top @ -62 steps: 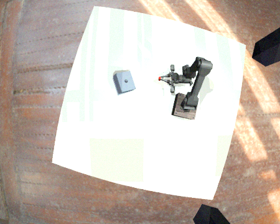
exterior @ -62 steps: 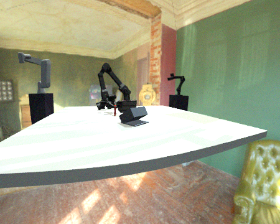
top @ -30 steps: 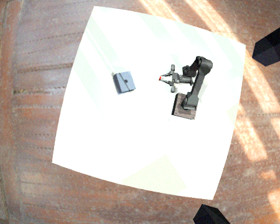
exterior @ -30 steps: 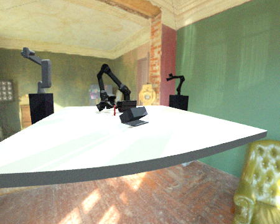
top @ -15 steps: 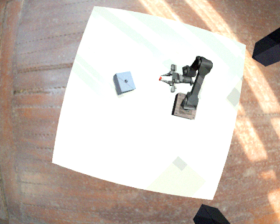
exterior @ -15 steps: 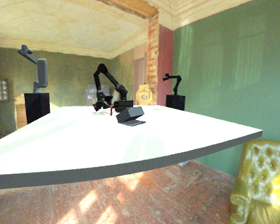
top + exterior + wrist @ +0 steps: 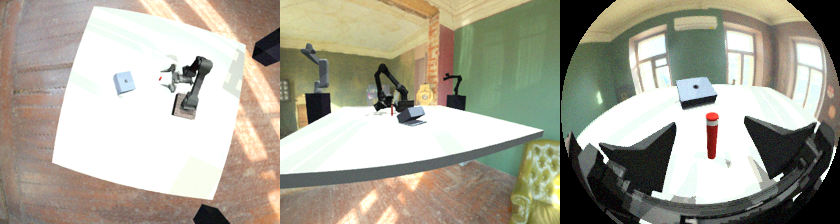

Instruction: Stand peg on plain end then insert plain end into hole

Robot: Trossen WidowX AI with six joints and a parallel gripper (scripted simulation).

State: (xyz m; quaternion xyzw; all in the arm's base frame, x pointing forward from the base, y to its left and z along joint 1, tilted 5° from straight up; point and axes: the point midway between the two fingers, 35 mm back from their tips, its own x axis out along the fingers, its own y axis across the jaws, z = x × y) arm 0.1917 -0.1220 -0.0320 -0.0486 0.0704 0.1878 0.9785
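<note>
The red peg (image 7: 160, 78) (image 7: 392, 111) (image 7: 712, 140) stands upright on the table, its white band (image 7: 712, 122) near the top end and its plain end down. My gripper (image 7: 161, 78) (image 7: 711, 122) is wide open, with one finger on each side of the peg and a gap to both. The peg touches neither finger in the wrist view. The blue-grey sloped panel (image 7: 121, 78) (image 7: 413, 113) (image 7: 688, 92) is beyond the peg, with one dark hole (image 7: 126, 81) (image 7: 696, 87) in its face. The inside of the hole is too dark to see.
The white table (image 7: 118, 134) (image 7: 389, 146) carries the arm's wooden-looking base plate (image 7: 178, 107), close to the gripper. The panel has a thin flat foot (image 7: 414, 123) on the table. Other arms on dark pedestals (image 7: 318, 107) (image 7: 456, 102) stand off the table.
</note>
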